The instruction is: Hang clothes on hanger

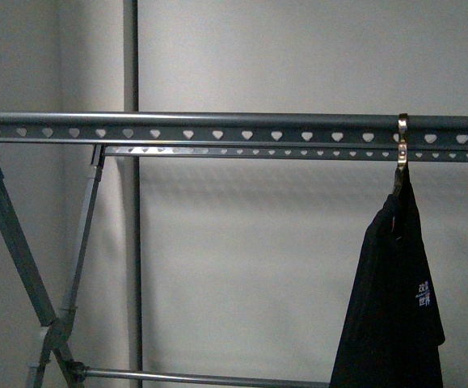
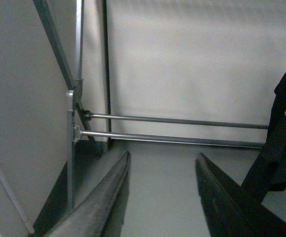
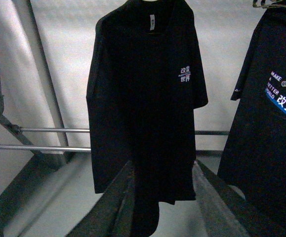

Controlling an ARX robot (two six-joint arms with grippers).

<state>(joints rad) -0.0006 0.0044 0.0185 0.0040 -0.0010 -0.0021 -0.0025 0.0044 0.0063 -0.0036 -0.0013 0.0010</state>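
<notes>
The grey metal drying rack's top rail (image 1: pixel 217 129), punched with heart-shaped holes, runs across the front view. A black T-shirt (image 1: pixel 395 315) with small white Chinese characters hangs from a hook (image 1: pixel 402 133) on the rail at the right. In the right wrist view this shirt (image 3: pixel 147 98) hangs straight ahead, its hem between my open right gripper's (image 3: pixel 163 165) fingers. A second black shirt (image 3: pixel 276 123) with "MAKE A BETTER" text hangs beside it. My left gripper (image 2: pixel 163 155) is open and empty, facing the rack's lower bars (image 2: pixel 182 139). A black shirt (image 2: pixel 283 138) shows at that view's edge.
The rack's crossed legs (image 1: pixel 52 315) stand at the left in the front view, and they also show in the left wrist view (image 2: pixel 71 118). A plain pale wall (image 1: pixel 298 242) is behind the rack. A vertical pole (image 1: pixel 130 56) runs up the wall. Grey floor (image 2: pixel 162 197) lies below.
</notes>
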